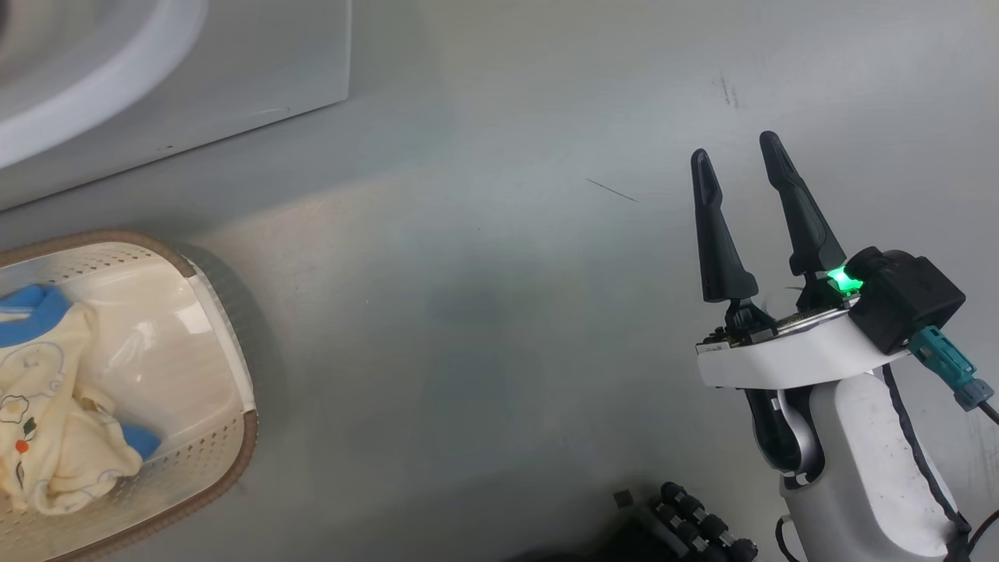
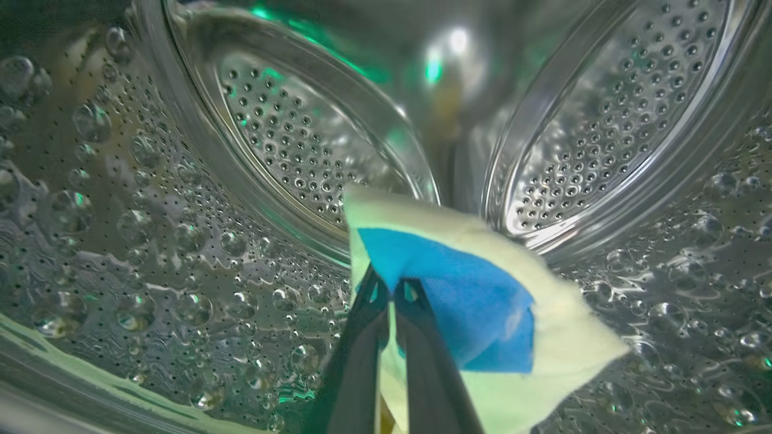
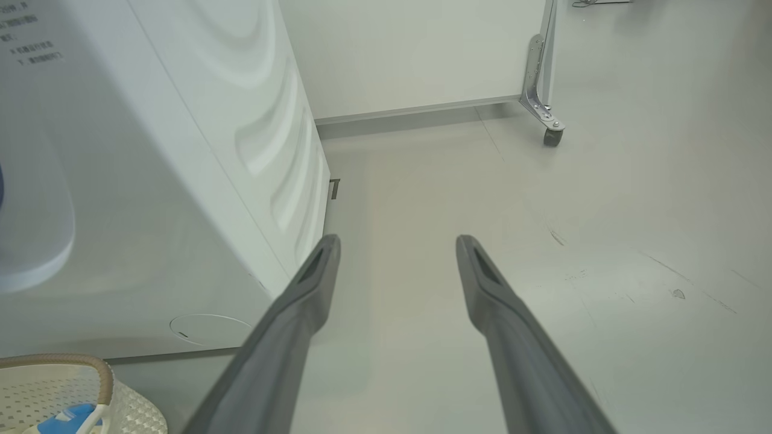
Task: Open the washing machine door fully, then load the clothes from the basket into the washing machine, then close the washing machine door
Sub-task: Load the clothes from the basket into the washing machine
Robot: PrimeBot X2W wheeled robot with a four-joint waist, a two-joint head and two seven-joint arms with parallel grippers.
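While left pincer [image 2: 392,284] clamps clothes [image 2: 476,295] inside the drum [image 2: 289,150], right pincer [image 1: 734,152] gapes above floor [image 1: 484,312].

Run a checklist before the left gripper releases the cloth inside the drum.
1. Left gripper inside the drum: ok, perforated steel wall surrounds it.
2. Grip on the cloth: ok, the fingers are shut on the cream-and-blue fabric.
3. Cloth deep enough that it will not hang out over the porthole edge: cannot tell from the left wrist view.
4. Right gripper out of the way: ok, open and holding nothing, over the floor, apart from the basket.
5. Basket emptied: not ok, a cream garment with blue trim lies in it.
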